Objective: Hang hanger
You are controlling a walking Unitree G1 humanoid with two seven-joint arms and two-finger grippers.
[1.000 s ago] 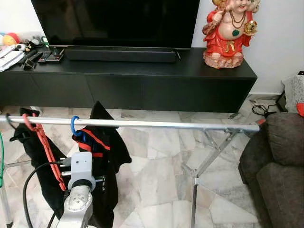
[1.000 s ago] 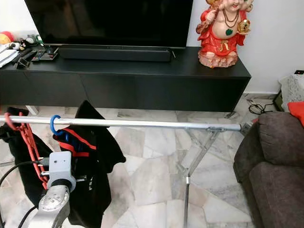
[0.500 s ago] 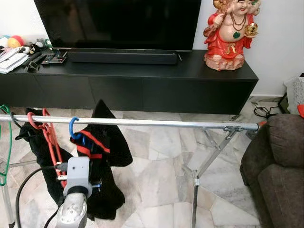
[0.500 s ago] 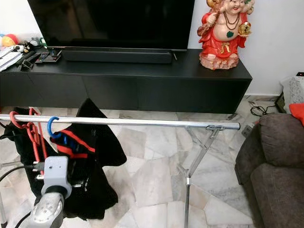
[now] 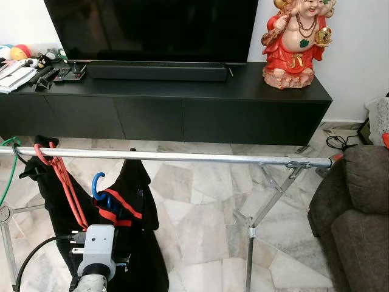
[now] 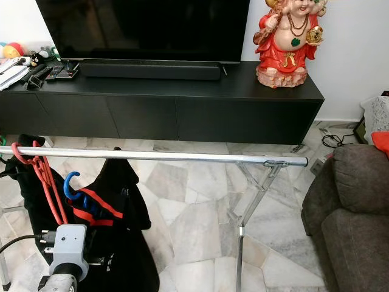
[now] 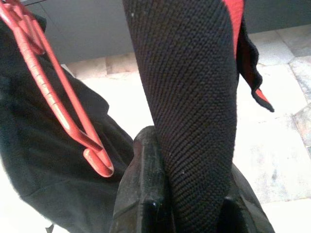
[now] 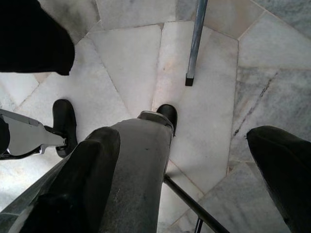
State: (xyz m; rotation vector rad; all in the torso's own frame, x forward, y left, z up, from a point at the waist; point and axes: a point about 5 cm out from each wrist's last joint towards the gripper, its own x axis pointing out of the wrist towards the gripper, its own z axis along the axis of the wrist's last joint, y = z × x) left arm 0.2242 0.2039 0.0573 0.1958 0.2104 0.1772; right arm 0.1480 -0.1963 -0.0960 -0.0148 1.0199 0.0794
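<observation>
- The left arm (image 5: 97,252) rises at the bottom of the head views, its grey wrist block just below a black garment with red trim (image 5: 130,201).
- In the left wrist view, the left gripper (image 7: 187,213) has its two black fingers (image 7: 143,194) pressed against either side of a fold of that garment's black knit cloth (image 7: 194,97), clamped on it.
- The blue hanger (image 5: 97,185) carrying the garment has its hook below the rail, not on it, with the garment hanging under it.
- The right gripper (image 8: 194,160) hangs idle over the marble floor (image 8: 131,58); its fingers stand apart, with nothing between them.
- The silver rail (image 5: 200,158) of the drying rack runs across the head views, just above the blue hook.
- A red hanger (image 5: 58,173) with a black garment hangs on the rail near its left end.
- A dark sofa (image 5: 358,207) stands at the right.
- Farther back, a black TV console (image 5: 182,103) bears a soundbar (image 5: 158,72) and a red figurine (image 5: 295,42), with a television (image 5: 152,27) behind.
</observation>
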